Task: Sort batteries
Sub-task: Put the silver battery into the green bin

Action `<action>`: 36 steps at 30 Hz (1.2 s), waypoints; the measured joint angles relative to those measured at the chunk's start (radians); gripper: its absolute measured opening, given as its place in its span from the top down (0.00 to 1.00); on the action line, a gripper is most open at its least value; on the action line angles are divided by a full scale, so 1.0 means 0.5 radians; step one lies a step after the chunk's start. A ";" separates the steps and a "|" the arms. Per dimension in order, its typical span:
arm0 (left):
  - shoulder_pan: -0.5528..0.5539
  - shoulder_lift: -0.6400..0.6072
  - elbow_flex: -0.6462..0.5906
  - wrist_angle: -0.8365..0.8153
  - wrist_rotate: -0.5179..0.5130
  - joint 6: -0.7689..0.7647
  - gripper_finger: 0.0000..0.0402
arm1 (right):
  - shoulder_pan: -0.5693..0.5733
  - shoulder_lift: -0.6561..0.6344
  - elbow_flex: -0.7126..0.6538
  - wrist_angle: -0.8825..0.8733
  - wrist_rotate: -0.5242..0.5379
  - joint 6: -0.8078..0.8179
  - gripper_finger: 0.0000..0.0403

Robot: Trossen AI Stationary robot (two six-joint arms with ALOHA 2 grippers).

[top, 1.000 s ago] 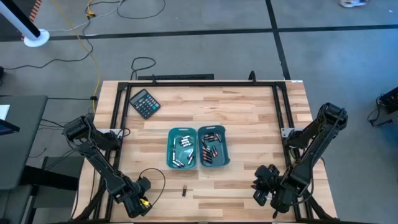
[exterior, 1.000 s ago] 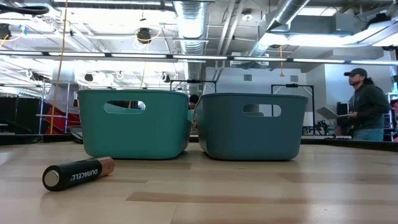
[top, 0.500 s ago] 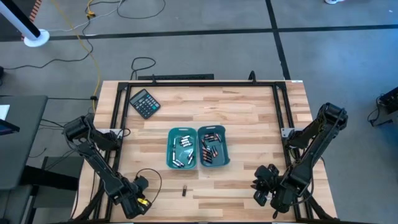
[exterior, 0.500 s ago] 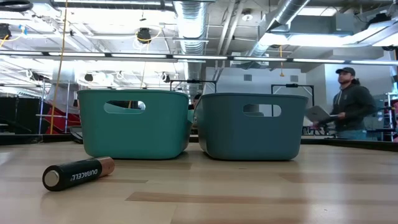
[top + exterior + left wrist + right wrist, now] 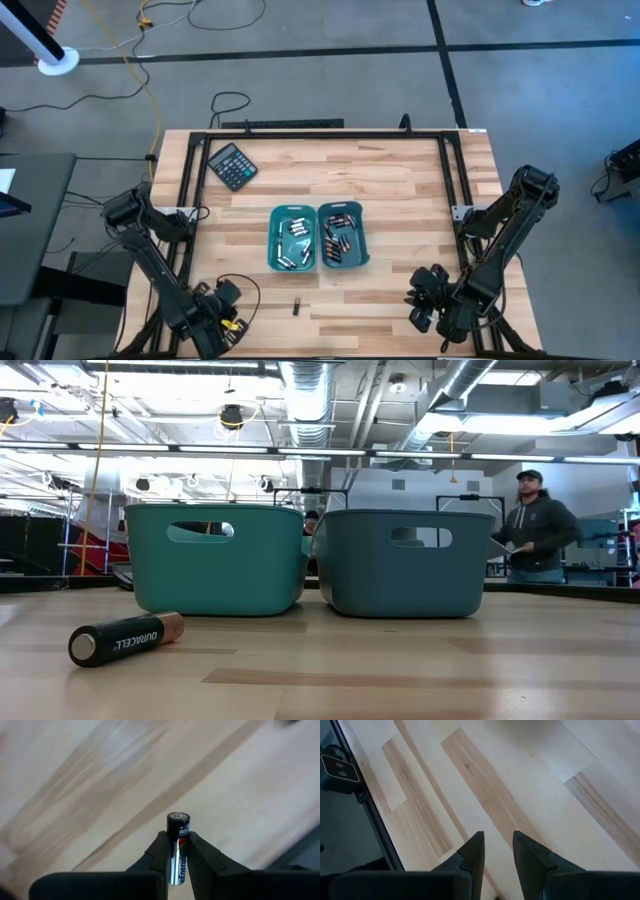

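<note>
Left gripper [image 5: 178,851], at the table's [image 5: 400,180] near-left corner, clamped a silvery battery [image 5: 178,847]. Right gripper [image 5: 496,851] waited near-right, fingers apart, empty. Two teal bins [image 5: 318,238] held sorted batteries [image 5: 336,240]; one dark cell [image 5: 126,638] lay loose before them.

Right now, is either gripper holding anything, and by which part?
The left gripper pinches an upright battery around its middle, one end poking out. The right gripper holds nothing.
</note>
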 joint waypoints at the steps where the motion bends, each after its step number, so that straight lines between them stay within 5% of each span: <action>1: 0.006 -0.006 0.063 -0.060 -0.050 0.027 0.91 | -0.001 0.000 0.000 0.000 0.000 -0.001 0.71; 7: 0.113 -0.082 0.459 -0.575 -0.370 0.326 0.91 | -0.006 0.000 0.000 0.000 0.000 -0.001 0.71; 12: 0.455 -0.221 0.690 -0.881 -0.412 0.781 0.91 | -0.034 0.000 0.000 -0.001 0.000 0.043 0.71; 18: 1.109 -0.299 0.743 -0.648 -0.366 1.870 0.91 | -0.103 0.000 0.000 0.002 -0.001 0.070 0.71; 24: 1.642 -0.052 0.743 -0.252 -0.011 2.789 0.91 | -0.194 0.000 0.000 0.002 -0.001 0.151 0.71; 30: 1.814 0.284 0.715 -0.155 0.181 3.202 0.91 | -0.261 0.000 0.000 0.026 -0.001 0.184 0.71; 36: 1.861 0.333 0.426 0.195 0.399 3.290 0.91 | -0.293 0.000 0.000 0.028 -0.001 0.259 0.71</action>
